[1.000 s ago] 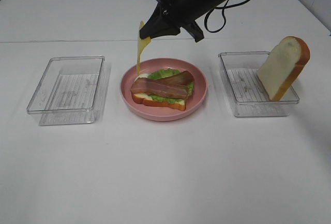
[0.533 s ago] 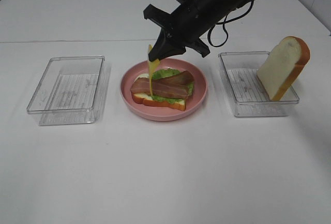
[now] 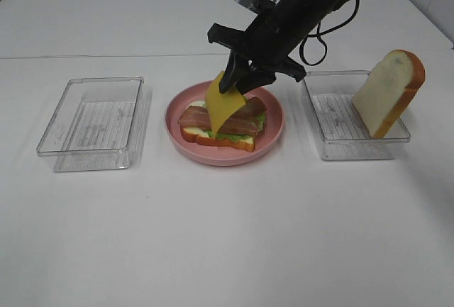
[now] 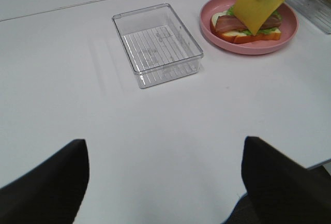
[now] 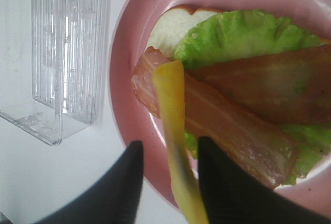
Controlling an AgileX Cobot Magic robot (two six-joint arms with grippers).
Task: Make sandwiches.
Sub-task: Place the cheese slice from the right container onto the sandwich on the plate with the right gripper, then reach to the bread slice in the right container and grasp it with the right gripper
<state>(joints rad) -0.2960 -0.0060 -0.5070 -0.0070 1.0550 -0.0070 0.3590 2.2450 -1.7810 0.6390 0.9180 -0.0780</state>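
The sandwich stack [image 3: 221, 128] lies on the pink plate [image 3: 273, 133]: a bread slice, green lettuce and two brown bacon strips [image 5: 243, 125]. My right gripper [image 3: 240, 80] is opening around the yellow cheese square [image 3: 223, 101], which is tilted over the stack, its lower edge touching the bacon. In the right wrist view the cheese [image 5: 173, 131] is seen edge-on between the fingers [image 5: 121, 193]. A second bread slice [image 3: 389, 93] leans upright in the right tray. My left gripper [image 4: 163, 182] is open and empty above bare table, away from the plate [image 4: 248, 45].
A clear plastic tray [image 3: 91, 121] stands left of the plate and holds nothing. Another clear tray [image 3: 333, 133] stands right of the plate with the leaning bread. The right arm reaches across above the plate's back edge. The white table's front half is bare.
My right gripper has moved down and to the right with the cheese. The cheese hung straight at the plate's left edge before and now tilts onto the bacon.
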